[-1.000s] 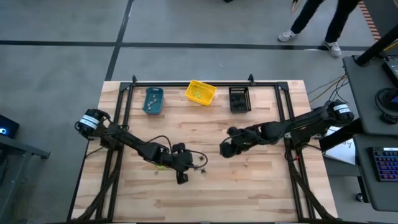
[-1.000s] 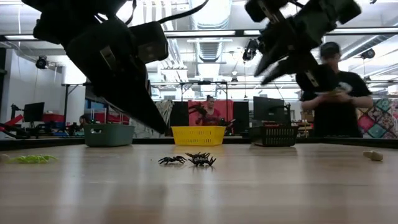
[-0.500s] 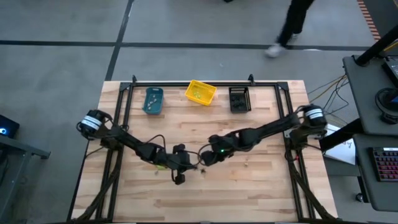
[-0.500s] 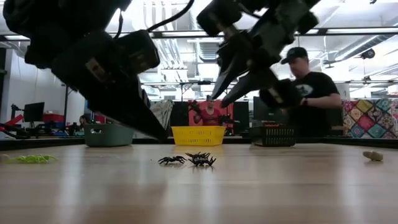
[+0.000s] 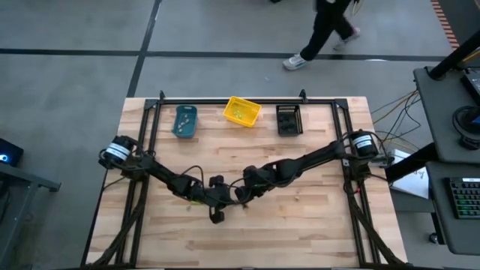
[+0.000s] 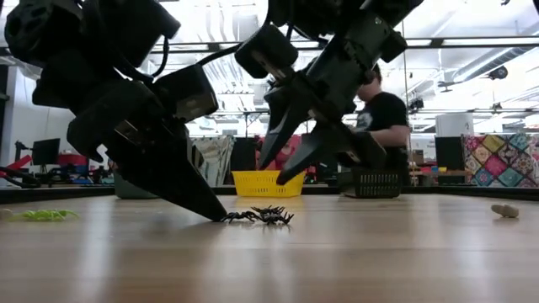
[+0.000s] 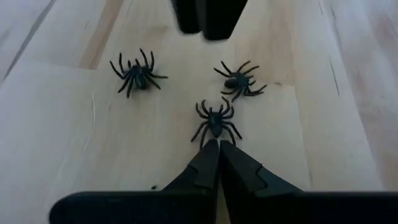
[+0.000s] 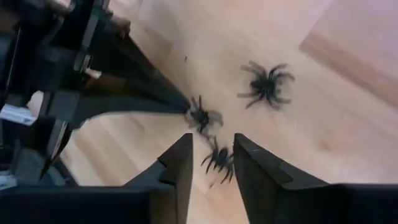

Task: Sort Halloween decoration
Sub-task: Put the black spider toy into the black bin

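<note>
Both arms reach in toward mid-tabletop (image 5: pixel 300 225) and nearly meet. Left gripper (image 7: pixel 217 148) is angled steeply down, jaws pressed together w/ nothing between them, tip at the wood just beside the nearest black spider (image 7: pixel 216 121); in the low view its tip (image 6: pixel 216 214) sits right at the edge of the spider cluster (image 6: pixel 261 215). Right gripper (image 8: pixel 211 152) comes in from the opposite side, tilted down, hovering above the cluster, jaws parted w/ a clear gap, holding nothing; one spider (image 8: pixel 219 158) shows in the gap below it.

Three spiders in total, close together but apart, near the tabletop's middle, between the two grippers. All lie flat, legs splayed. Nearest one's body runs roughly along the left gripper's line; second spider (image 7: pixel 136 73) and third spider (image 7: pixel 239 81) sit farther out, to either side, each body turned at a slant. All glossy black, small oval bodies, thin curled legs.

Along the far edge: teal bin (image 5: pixel 184 121), yellow bin (image 5: pixel 241 112), black bin (image 5: pixel 289 119). Yellow-green trinket (image 6: pixel 40 215) lies well apart from the cluster.
</note>
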`<state>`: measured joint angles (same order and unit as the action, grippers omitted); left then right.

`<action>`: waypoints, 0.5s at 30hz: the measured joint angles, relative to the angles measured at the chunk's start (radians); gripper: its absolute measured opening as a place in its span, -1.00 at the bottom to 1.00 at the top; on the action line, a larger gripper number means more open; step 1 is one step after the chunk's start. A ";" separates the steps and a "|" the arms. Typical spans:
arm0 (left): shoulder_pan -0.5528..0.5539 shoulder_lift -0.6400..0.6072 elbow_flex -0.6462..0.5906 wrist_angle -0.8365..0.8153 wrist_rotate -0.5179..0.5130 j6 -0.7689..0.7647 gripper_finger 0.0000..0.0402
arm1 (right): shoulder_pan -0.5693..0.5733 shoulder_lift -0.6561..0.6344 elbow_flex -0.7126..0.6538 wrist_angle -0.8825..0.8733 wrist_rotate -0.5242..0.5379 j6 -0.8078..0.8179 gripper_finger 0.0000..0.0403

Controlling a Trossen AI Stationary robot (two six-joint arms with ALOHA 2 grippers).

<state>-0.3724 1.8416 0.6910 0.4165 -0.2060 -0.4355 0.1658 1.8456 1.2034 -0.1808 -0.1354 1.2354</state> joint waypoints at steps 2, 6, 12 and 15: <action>-0.001 0.010 0.000 0.007 -0.004 -0.006 -1.00 | 0.000 0.003 -0.002 0.000 0.019 -0.020 -0.41; -0.001 0.012 -0.004 0.013 -0.004 -0.012 -1.00 | 0.000 0.015 -0.003 0.009 0.036 -0.059 -0.28; -0.001 -0.009 -0.009 0.001 0.009 -0.010 -1.00 | 0.059 0.023 -0.004 0.042 0.086 -0.443 -0.19; -0.002 -0.021 -0.011 -0.008 0.010 0.010 -1.00 | 0.111 0.023 -0.003 0.040 0.182 -0.608 -0.19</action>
<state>-0.3740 1.8201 0.6796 0.4087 -0.1963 -0.4260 0.2770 1.8683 1.2001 -0.1410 0.0468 0.6269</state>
